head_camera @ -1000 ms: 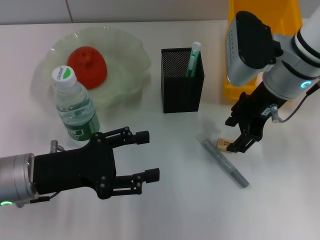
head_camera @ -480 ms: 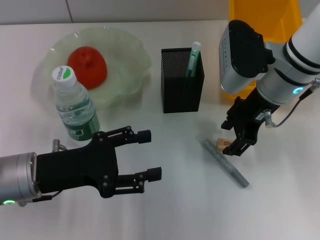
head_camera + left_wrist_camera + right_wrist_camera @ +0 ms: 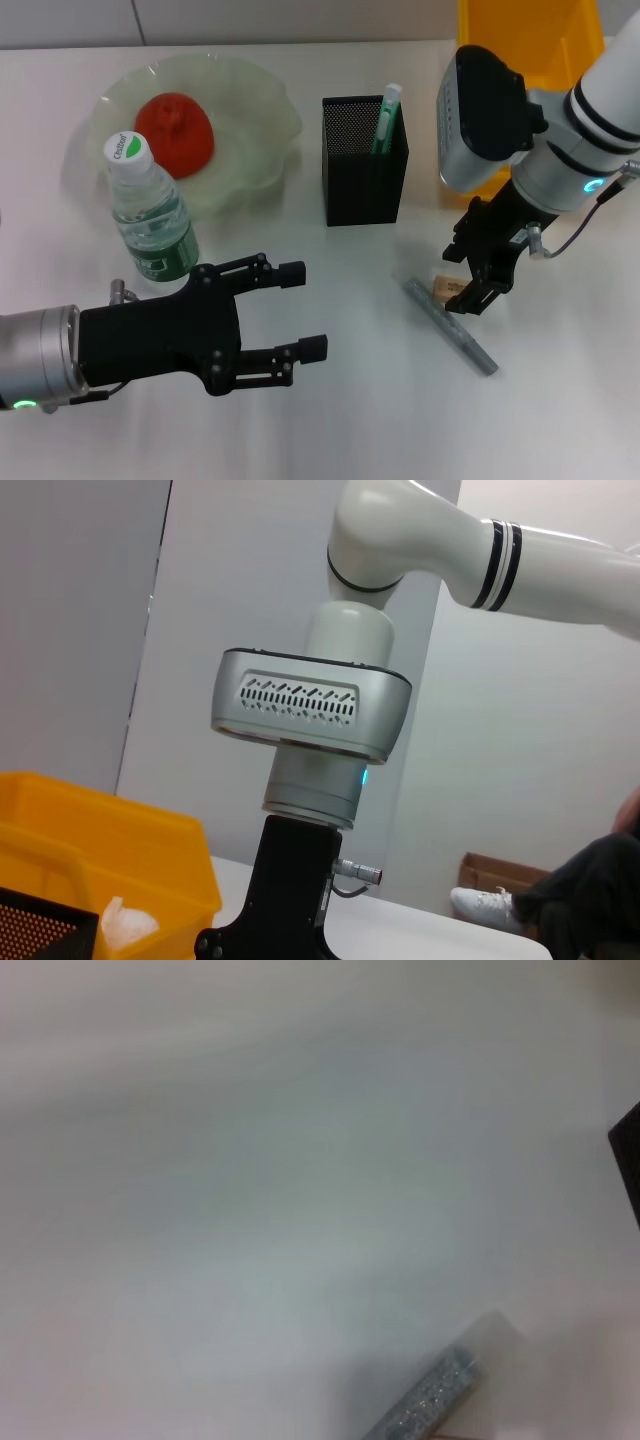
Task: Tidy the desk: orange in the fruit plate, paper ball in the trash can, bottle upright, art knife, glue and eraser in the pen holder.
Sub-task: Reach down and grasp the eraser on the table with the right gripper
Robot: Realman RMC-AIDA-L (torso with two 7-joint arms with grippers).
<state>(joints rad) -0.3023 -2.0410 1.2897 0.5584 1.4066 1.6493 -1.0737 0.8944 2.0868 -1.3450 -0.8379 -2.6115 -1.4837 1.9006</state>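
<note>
Two grippers are in your shot, operator. Your right gripper [image 3: 470, 285] is low over the desk [image 3: 360, 420], and its black fingers [image 3: 480, 295] are open just over the eraser [image 3: 446, 288], a small tan block that peeks out on the side toward the pen holder. Just beside it lies one art knife [image 3: 450, 326], a slim grey stick lying diagonally on the desk, its upper end almost touching the eraser and the fingertips, so it crowds the spot where you're working. From the right wrist you get mostly pale desk and one speckled grey end of that knife [image 3: 425, 1408].

One pen holder [image 3: 364, 160], black mesh and square, stands upright between the fruit plate and your right arm, with one green-and-white stick [image 3: 385, 120] poking out of it; you can't tell for sure whether that's the glue. One orange [image 3: 175, 133] sits in the pale green fruit plate [image 3: 250, 120]. One bottle [image 3: 148, 213] stands upright with a white cap and green label, touching the plate's near rim. The yellow trash can [image 3: 530, 40] stands behind your right arm; in the left wrist view one white paper ball [image 3: 128, 920] lies inside it.

Your left gripper [image 3: 300, 310] hovers near the bottle, fingers spread wide and grasping nothing.
</note>
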